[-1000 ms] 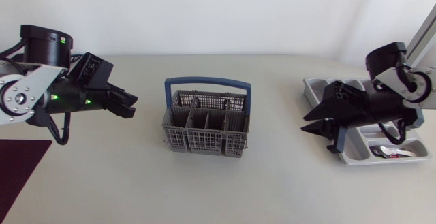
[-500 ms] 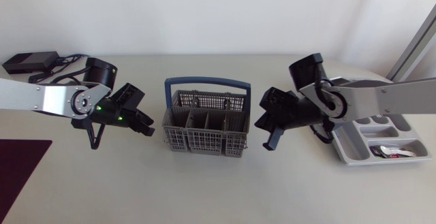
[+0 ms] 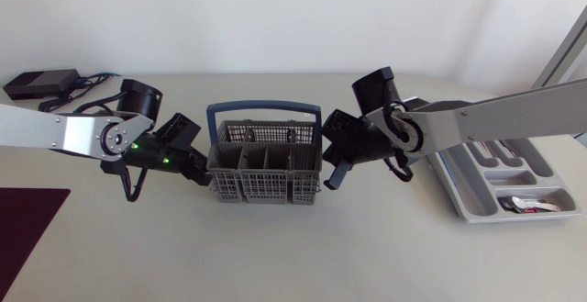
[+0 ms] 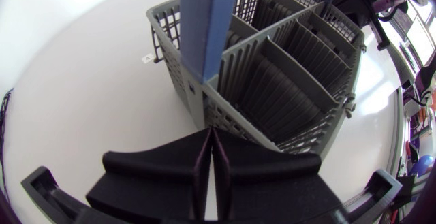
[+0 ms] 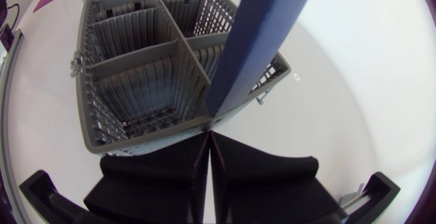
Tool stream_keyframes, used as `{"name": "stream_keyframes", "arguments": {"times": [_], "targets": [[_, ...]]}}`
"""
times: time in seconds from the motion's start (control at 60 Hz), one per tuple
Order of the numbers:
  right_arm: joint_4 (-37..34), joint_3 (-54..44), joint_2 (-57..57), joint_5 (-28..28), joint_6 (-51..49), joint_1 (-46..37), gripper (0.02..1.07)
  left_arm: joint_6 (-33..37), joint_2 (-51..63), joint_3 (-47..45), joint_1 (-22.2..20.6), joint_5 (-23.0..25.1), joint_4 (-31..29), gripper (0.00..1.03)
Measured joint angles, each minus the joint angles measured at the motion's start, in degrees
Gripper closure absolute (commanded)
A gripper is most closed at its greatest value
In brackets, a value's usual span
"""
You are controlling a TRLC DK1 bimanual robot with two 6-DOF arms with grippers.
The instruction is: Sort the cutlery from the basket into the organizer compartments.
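basket (image 3: 266,190) between left claw (image 3: 205,176), right claw (image 3: 334,175)

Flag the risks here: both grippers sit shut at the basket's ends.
1. The left gripper and right gripper are shut, with their tips at opposite end walls of the basket. Any further push could squeeze, slide or tip it.
2. The blue handle stands upright over the compartments, right ahead of both grippers. Reaching in could hit it.
3. Shut fingers cannot take cutlery; they must open first.
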Motion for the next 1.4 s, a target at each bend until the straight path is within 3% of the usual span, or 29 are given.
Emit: {"name": "stream_keyframes", "arguments": {"times": [0.2, 1.117, 1.4], "targets": [[0.2, 2.7, 2.2, 0.9, 0.6, 1.0, 1.02, 0.0, 0.0, 0.0, 1.6, 0.0, 0.5, 1.00], [0.6, 2.9, 2.5, 2.8, 0.9, -0.4, 1.02, -0.3, 4.1, 4.8, -0.5, 0.0, 0.3, 1.00], [2.5, 0.6, 2.5, 3.6, 0.7, -1.6, 1.02, -0.1, 5.7, 4.9, 1.8, 0.2, 0.5, 1.00]]}}
